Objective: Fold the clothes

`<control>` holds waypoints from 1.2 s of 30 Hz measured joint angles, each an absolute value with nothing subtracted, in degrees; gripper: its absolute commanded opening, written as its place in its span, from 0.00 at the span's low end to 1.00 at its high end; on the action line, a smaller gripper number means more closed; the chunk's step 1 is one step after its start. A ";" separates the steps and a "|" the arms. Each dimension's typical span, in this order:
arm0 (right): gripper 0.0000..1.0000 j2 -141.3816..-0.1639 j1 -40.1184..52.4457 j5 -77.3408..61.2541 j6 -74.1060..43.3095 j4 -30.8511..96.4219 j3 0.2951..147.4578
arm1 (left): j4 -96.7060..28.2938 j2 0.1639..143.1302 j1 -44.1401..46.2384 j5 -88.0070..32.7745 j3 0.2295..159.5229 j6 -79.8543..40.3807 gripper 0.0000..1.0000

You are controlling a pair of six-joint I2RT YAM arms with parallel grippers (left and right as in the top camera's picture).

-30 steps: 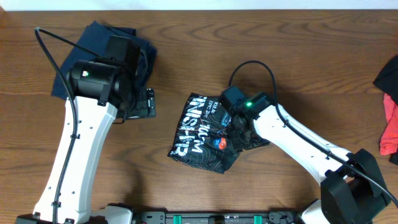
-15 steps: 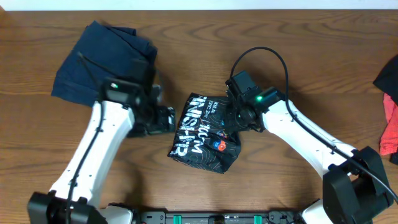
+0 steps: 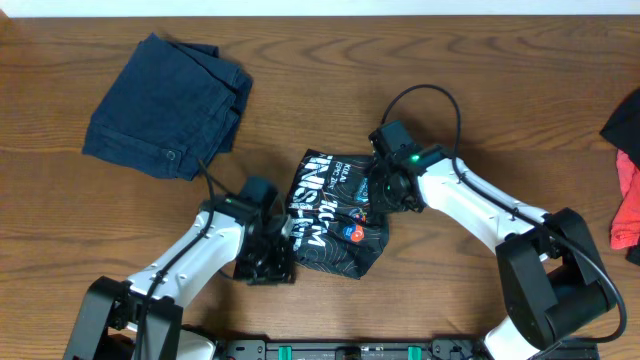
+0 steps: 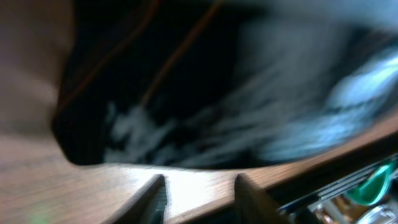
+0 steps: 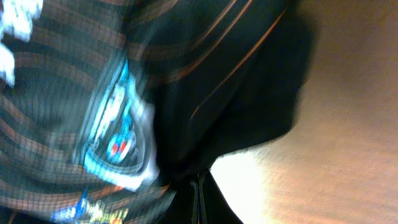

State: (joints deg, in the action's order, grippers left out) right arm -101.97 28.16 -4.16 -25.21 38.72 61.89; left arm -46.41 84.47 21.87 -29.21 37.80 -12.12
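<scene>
The left hand [image 3: 268, 258] sits low on the bench [image 3: 480, 100] at the near-left corner of the black jersey [image 3: 325, 225]. Its fingers [image 4: 152, 196] are slightly apart, with bare wood between them. The jersey lies bunched mid-bench, white lettering up. The right hand [image 3: 383, 192] is clenched on the jersey's far-right edge. Beyond, a navy denim garment [image 3: 160, 105] lies at the far left, and a red garment [image 3: 628, 205] at the right edge.

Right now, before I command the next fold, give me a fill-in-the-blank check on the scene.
The large lettering on the jersey is ____.
The denim garment lies on the robot's ____ side.
The red garment lies at the ____ edge of the table.
Missing words: white; left; right.
</scene>
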 measured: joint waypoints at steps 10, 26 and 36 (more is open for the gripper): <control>0.31 -101.97 17.21 -6.72 -21.43 37.67 61.84 | -48.42 82.63 21.87 -33.04 36.71 -11.73 0.26; 0.06 -105.69 18.70 -19.31 -17.82 28.56 61.84 | -45.32 68.36 21.93 -27.27 41.82 -12.27 0.72; 0.01 -108.12 19.29 -19.00 -19.97 28.88 62.02 | -35.99 81.36 21.91 -20.23 39.35 -18.59 0.27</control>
State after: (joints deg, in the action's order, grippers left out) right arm -108.12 19.29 -19.00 -19.97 28.88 62.02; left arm -35.99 81.36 21.91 -20.23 39.35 -18.59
